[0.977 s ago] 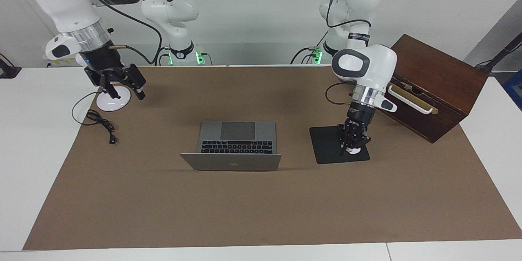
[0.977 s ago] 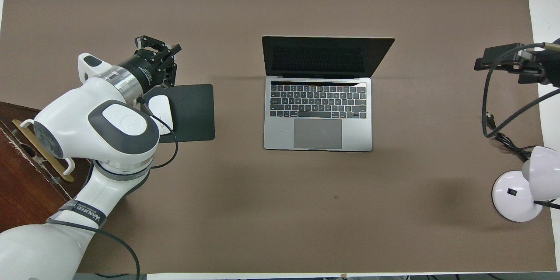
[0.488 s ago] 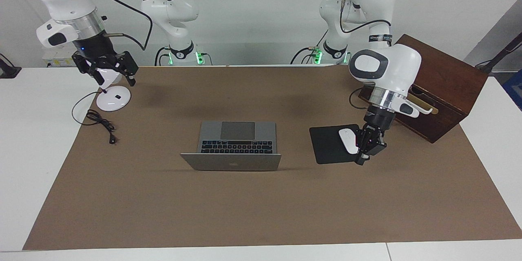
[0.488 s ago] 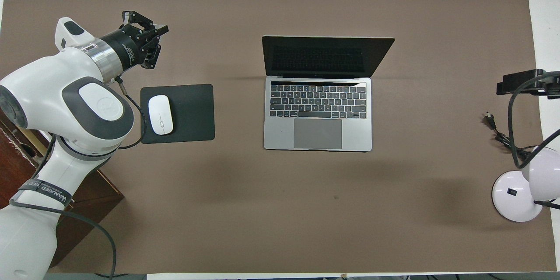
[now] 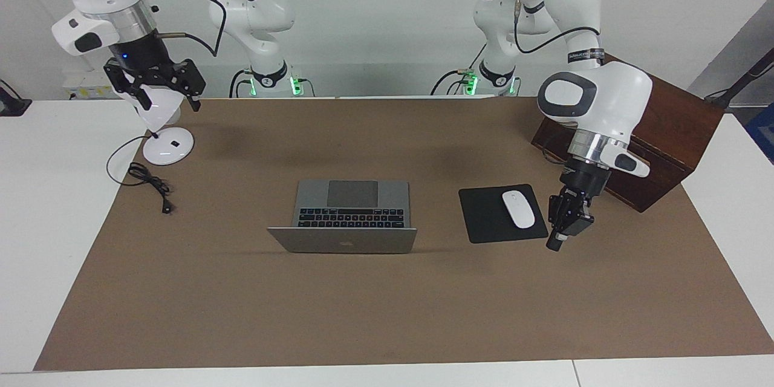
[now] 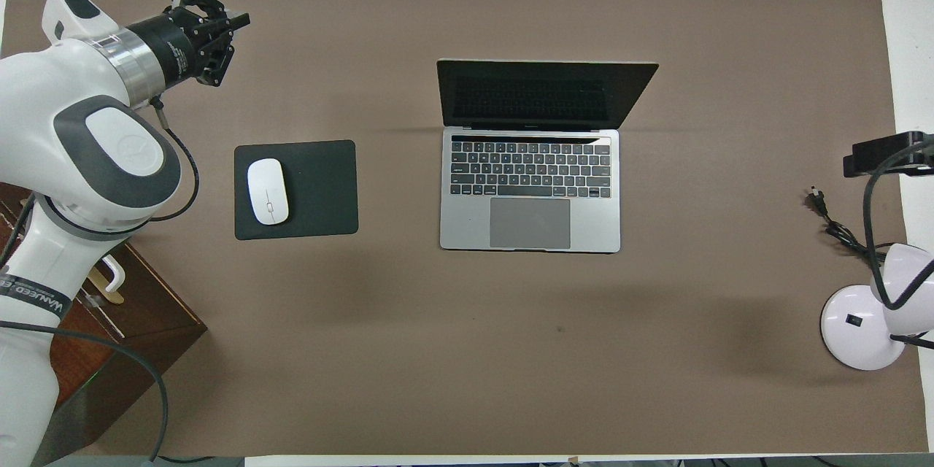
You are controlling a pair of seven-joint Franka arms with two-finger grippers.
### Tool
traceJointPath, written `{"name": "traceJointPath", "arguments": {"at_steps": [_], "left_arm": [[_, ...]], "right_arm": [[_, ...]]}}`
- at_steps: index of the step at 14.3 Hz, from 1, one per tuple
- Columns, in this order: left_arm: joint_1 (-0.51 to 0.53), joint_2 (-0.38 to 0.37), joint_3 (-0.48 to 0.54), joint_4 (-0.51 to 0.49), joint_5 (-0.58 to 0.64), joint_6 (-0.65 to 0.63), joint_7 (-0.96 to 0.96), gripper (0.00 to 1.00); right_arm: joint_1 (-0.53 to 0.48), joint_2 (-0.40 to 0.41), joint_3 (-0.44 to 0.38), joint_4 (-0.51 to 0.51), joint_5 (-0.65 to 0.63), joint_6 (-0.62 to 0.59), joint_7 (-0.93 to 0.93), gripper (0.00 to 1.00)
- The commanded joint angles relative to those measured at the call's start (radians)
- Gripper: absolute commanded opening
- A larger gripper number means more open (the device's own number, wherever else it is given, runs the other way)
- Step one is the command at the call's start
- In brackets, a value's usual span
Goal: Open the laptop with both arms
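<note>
The silver-grey laptop stands open in the middle of the brown mat, its dark screen facing the robots and the logo on the lid's back showing in the facing view. Neither gripper touches it. My left gripper is shut, holds nothing, and hangs well above the mat beside the mouse pad, toward the left arm's end of the table. Over the desk lamp at the right arm's end, my right gripper is raised and open, with nothing in it.
A black mouse pad with a white mouse lies beside the laptop. A dark wooden box stands close to the left arm. A white desk lamp and its loose cable sit under the right gripper.
My left gripper swung off the mouse pad, uncovering the mouse, toward the left arm's end of the table. My right gripper rose and drew back over the lamp. The laptop stayed as it was.
</note>
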Motion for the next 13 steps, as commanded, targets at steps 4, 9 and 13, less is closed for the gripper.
{"name": "traceJointPath", "arguments": {"at_steps": [4,9,13], "left_arm": [[0.051,0.031,0.003,0.107,0.217,-0.239,0.001,0.00],[0.092,-0.061,0.006,0.133,0.464,-0.588,0.003,0.00],[0.132,-0.153,-0.007,0.124,0.577,-0.853,0.050,0.00]], "right_arm": [[-0.012,-0.001,0.007,0.025,-0.004,-0.037,-0.023,1.00],[-0.018,-0.012,0.007,0.020,-0.003,-0.051,-0.023,1.00],[-0.086,-0.012,0.075,0.017,-0.003,-0.048,-0.023,1.00]]}}
